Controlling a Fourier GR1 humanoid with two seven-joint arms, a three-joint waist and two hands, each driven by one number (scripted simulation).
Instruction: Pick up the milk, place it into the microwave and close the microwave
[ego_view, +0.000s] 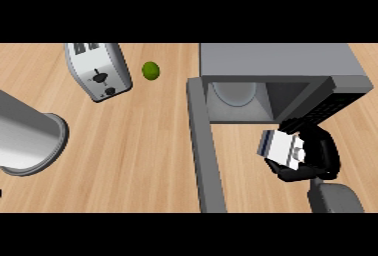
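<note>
A white and blue milk carton (279, 148) is held in my right hand (319, 155), whose black fingers and thumb curl round it. It hangs just in front of the grey microwave (280, 62), near the right side of the open cavity (255, 100). The microwave door (205, 155) stands swung open toward me, left of the carton. A pale round plate (235, 94) shows inside the cavity. Only a dark speck at the view's left edge hints at my left hand (1, 192).
A silver toaster (97, 71) lies at the back left, with a green lime (150, 70) beside it. A large grey cylinder (28, 140) occupies the left side. Wooden counter (133, 150) spreads between them and the door.
</note>
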